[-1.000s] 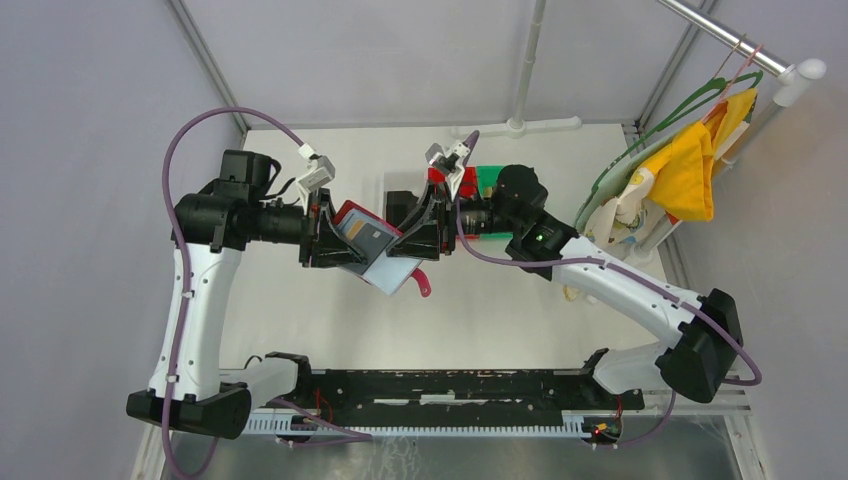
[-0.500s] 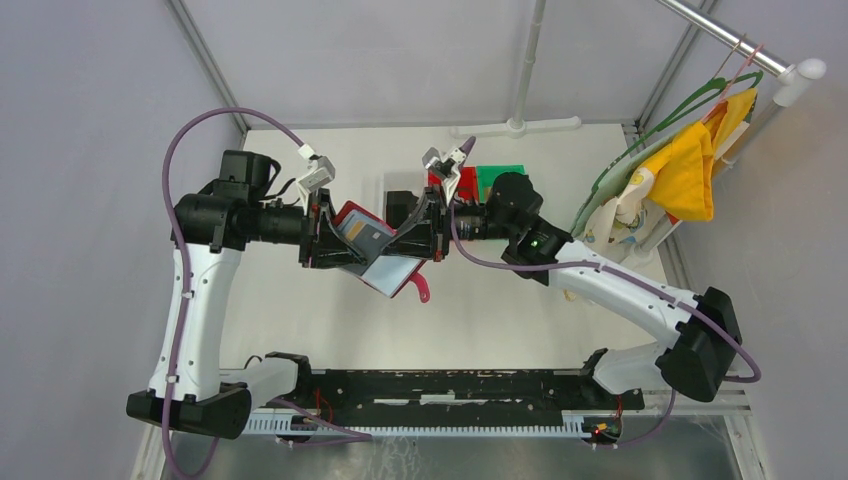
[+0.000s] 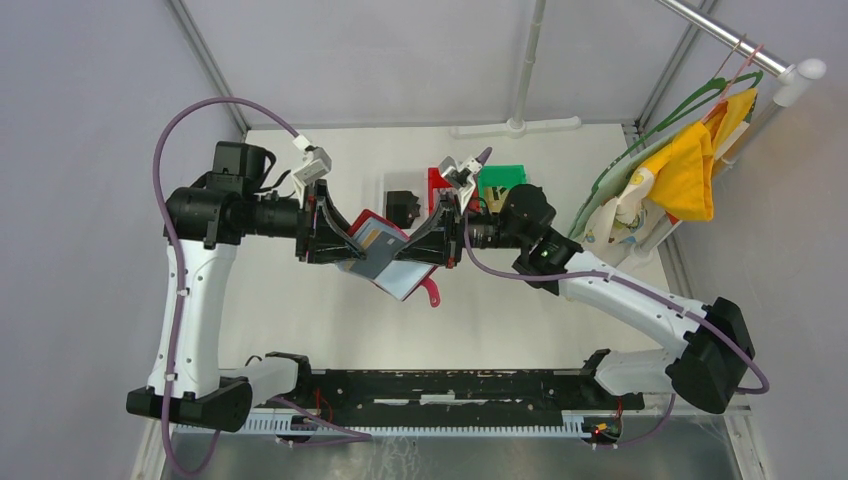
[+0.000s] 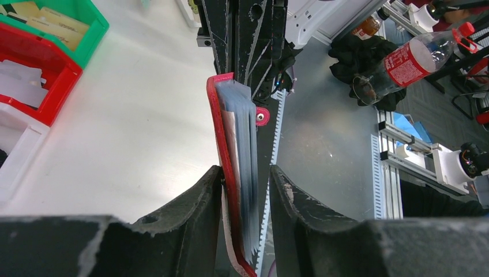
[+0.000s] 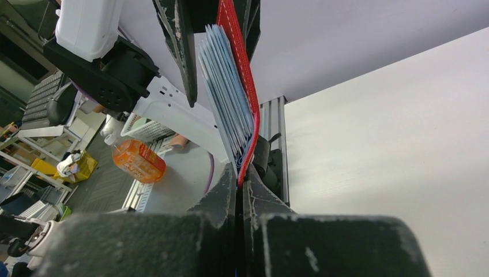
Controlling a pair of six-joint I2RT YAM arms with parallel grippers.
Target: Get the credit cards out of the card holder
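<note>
The card holder (image 3: pixel 398 272), a dark red wallet with blue-grey inner leaves, hangs open in the air between both arms. A grey credit card (image 3: pixel 376 242) shows in its upper half. My right gripper (image 3: pixel 428 246) is shut on the wallet's right edge; in the right wrist view the red edge (image 5: pixel 244 86) and the leaves run down into the closed gripper (image 5: pixel 240 176). My left gripper (image 4: pixel 246 173) stands open around the other end of the card holder (image 4: pixel 221 133): the red cover rests against one finger, and a gap shows at the other. The strap tab (image 3: pixel 431 292) dangles below.
A red bin (image 3: pixel 438 180) and a green bin (image 3: pixel 506 177) stand at the back of the white table, with a small black object (image 3: pixel 402 206) beside them. Yellow cloth on hangers (image 3: pixel 697 160) hangs at the right. The arms' base rail (image 3: pixel 440 385) lines the near edge.
My right gripper has shut on the card holder's edge. The left jaws have widened. The left gripper has risen slightly and the right one has dropped slightly.
</note>
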